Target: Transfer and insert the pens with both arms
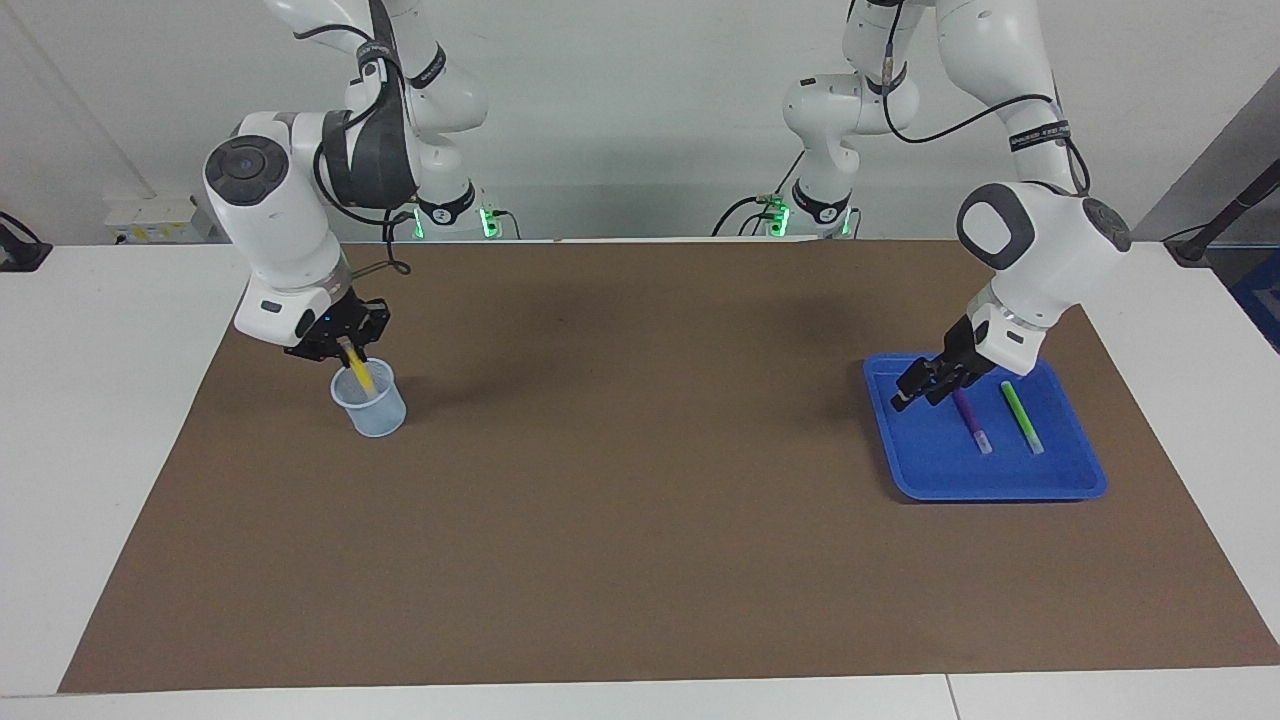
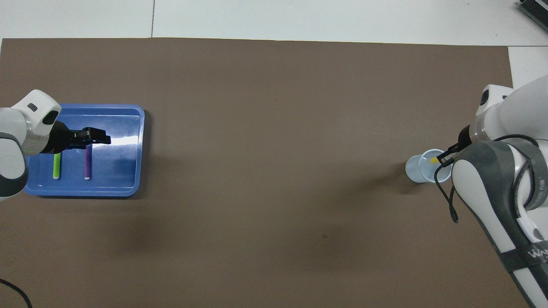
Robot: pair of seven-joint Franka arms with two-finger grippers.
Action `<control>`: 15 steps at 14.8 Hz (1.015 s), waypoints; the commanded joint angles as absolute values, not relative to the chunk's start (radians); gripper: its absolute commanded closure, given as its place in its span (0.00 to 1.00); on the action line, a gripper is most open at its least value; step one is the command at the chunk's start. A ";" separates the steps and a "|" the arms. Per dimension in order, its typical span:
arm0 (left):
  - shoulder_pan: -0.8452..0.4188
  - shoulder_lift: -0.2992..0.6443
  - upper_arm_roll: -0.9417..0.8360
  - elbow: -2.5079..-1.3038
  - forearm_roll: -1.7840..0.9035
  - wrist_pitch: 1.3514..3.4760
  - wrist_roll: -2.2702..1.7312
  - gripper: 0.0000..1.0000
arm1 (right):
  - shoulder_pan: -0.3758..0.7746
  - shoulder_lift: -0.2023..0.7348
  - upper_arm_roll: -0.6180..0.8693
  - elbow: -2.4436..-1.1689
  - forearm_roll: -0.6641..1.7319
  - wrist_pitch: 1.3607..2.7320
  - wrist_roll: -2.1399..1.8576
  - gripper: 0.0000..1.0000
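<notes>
Found the yellow pen (image 1: pixel 361 376) slanted in the clear cup (image 1: pixel 372 408), lower end inside and upper end up at the right end effector (image 1: pixel 345 345), toward the right arm's end of the worktop (image 1: pixel 640 520). Could not tell whether gripped or already let go by that end effector, poised right over the cup's mouth. Judged the step in hand to be the insertion of the first pen, at or near its release. Found the purple pen (image 1: pixel 972 422) and the green pen (image 1: pixel 1022 418) lying flat, side by side and apart, in the blue tray (image 1: pixel 1000 488) toward the left arm's end, the purple one closer to the middle of the worktop. Found the left end effector (image 1: pixel 922 392) low over the tray, spread wide and empty, above the purple pen's end farther from the robots and apparently not touching it. Judged two pens of three not yet moved. Judged the next move to be twofold. On the right: a clean release and a straight lift off the cup, without dragging the pen or tipping the light cup. On the left: a drop around the purple pen, a closing across its slim barrel, a lift clear of the tray wall, then probably a carry toward the middle for a handover.
</notes>
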State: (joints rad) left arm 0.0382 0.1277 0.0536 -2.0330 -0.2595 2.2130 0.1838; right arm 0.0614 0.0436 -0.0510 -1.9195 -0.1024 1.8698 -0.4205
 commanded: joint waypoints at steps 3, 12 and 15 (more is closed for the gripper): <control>0.084 0.138 0.046 -2.043 -0.190 2.279 0.274 0.23 | 0.048 -0.003 -0.041 -1.948 -0.120 1.868 -0.443 0.00; 0.137 0.224 0.044 -2.020 -0.189 2.370 0.336 0.27 | 0.086 -0.095 -0.002 -1.893 0.168 1.709 -0.235 0.00; 0.137 0.258 0.044 -2.020 -0.189 2.420 0.337 0.28 | 0.161 -0.095 0.020 -1.893 0.228 1.752 -0.004 0.00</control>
